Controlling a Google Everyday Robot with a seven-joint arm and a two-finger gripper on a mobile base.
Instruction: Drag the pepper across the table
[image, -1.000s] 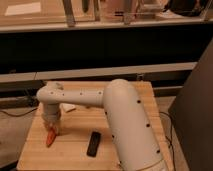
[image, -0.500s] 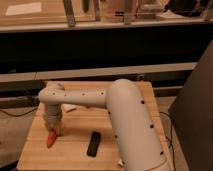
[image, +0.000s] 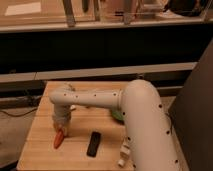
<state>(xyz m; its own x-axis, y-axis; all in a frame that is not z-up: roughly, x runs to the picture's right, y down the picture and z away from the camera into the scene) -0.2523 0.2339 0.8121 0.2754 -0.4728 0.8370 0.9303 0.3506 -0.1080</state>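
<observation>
The pepper is a small orange-red tapered shape lying on the light wooden table, near its left front part. My gripper hangs from the white arm that reaches in from the right. It points down, right at the pepper's upper end, and seems to touch it. The arm's wrist hides the fingers.
A black rectangular bar lies on the table to the right of the pepper. A white bottle-like object lies near the front right, partly behind the arm. A green thing shows beside the arm. A dark counter stands behind the table.
The gripper and the pepper have shifted slightly to the right; the black bar has not moved.
</observation>
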